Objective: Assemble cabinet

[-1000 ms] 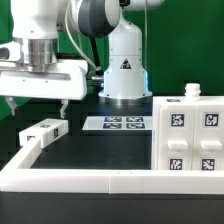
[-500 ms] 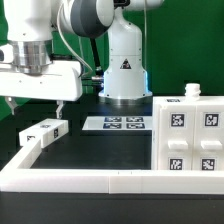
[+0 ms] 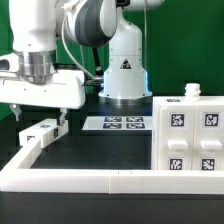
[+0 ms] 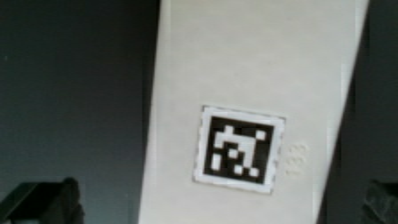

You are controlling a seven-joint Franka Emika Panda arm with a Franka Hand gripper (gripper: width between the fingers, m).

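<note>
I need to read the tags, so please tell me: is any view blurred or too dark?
Wrist view: the long white matte plastic panel and its square black-and-white tag look soft, surroundings dark; exterior view: evenly lit, fairly sharp.

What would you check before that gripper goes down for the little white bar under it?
1. Gripper open: ok, its fingers stand apart.
2. White bar centred between the fingers: ok; the wrist view shows a dark fingertip on either side of it.
3. Tag on the bar readable: ok.
4. Fingers low enough to close on the bar: cannot tell.
5. Neighbours out of the way: ok; the marker board and the cabinet box lie apart, toward the exterior view's right.
6. Bar free of the border rail: cannot tell; its near end looks close.
</note>
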